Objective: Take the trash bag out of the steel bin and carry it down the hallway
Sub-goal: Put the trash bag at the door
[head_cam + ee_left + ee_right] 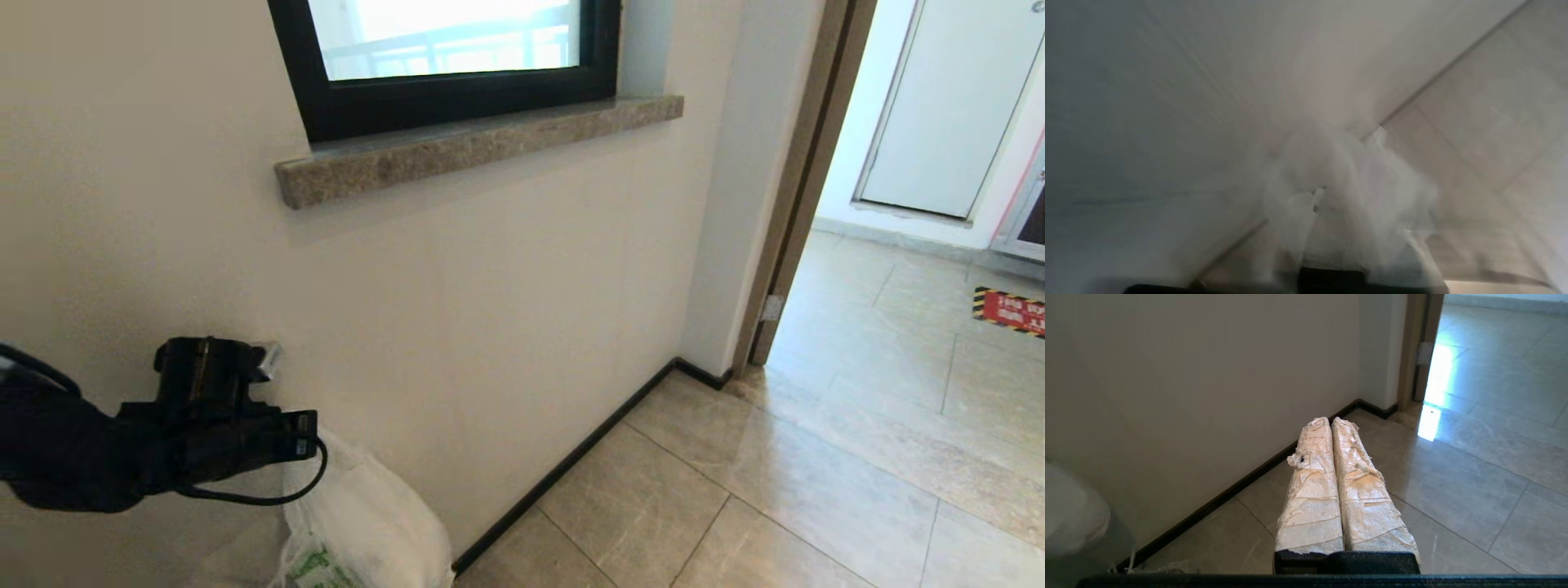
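Trash bag (359,514) hanging full beside cream wall (490,327), green print showing, left gripper (1331,265) jaws pinching its gathered top, right gripper (1331,424) jaws pressed together, empty.

1. The trash bag (359,523) is cut off by the head view's lower edge; the left arm covers its top.
2. The left gripper (1331,281) is smeared by blur in its wrist view, its fingers buried in white plastic.
3. The window (445,49) runs past the top edge.
4. The red floor sign (1012,310) is too small to read.
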Motion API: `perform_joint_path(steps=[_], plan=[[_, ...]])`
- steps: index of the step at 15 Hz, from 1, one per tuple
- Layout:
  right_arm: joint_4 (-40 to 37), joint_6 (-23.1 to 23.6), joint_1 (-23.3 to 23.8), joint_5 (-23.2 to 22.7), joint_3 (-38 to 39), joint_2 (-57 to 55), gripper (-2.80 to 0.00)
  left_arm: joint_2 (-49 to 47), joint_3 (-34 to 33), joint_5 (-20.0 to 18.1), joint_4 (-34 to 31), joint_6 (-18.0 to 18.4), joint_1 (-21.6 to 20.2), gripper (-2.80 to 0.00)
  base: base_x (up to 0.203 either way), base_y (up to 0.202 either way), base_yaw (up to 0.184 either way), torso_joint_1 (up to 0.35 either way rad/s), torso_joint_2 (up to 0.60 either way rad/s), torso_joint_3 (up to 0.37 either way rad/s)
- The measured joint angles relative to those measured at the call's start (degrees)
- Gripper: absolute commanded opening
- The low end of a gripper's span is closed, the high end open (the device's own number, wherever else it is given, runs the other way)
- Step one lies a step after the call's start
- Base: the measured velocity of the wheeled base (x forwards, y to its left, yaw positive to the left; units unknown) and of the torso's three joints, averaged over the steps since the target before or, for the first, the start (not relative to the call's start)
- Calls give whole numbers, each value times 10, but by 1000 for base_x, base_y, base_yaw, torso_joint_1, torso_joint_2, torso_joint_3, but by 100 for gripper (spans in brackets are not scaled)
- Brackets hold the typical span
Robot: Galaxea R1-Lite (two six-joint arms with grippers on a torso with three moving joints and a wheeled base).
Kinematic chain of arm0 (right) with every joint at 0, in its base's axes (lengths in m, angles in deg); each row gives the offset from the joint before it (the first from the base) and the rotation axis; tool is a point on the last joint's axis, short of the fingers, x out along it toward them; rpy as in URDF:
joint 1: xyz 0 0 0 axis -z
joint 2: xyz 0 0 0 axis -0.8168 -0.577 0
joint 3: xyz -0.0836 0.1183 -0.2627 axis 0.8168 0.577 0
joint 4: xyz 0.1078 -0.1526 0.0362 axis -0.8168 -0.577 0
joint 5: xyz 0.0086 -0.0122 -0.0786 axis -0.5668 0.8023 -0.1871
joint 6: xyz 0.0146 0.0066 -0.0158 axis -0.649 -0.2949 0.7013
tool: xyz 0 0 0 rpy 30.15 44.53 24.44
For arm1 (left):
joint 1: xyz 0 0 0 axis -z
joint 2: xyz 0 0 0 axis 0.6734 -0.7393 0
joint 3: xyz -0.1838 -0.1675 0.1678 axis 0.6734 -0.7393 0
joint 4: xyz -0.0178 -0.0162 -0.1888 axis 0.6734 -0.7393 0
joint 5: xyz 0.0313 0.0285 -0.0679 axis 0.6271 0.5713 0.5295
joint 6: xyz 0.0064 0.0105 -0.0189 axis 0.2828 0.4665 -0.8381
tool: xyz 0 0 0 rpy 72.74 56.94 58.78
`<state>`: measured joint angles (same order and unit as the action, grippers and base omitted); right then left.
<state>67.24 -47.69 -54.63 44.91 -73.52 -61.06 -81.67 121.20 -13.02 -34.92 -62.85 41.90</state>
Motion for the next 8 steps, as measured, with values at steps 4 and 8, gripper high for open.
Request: perform_joint_path(steps=[4,8], plan=[[-1,0,0,0,0,0,-280,-63,-37,20,11,125,10,-280,0,0,0,5,34,-16],[0,0,0,0,0,0,-280,-68,-41,21,-5,148,12,-280,0,0,0,0,0,0]])
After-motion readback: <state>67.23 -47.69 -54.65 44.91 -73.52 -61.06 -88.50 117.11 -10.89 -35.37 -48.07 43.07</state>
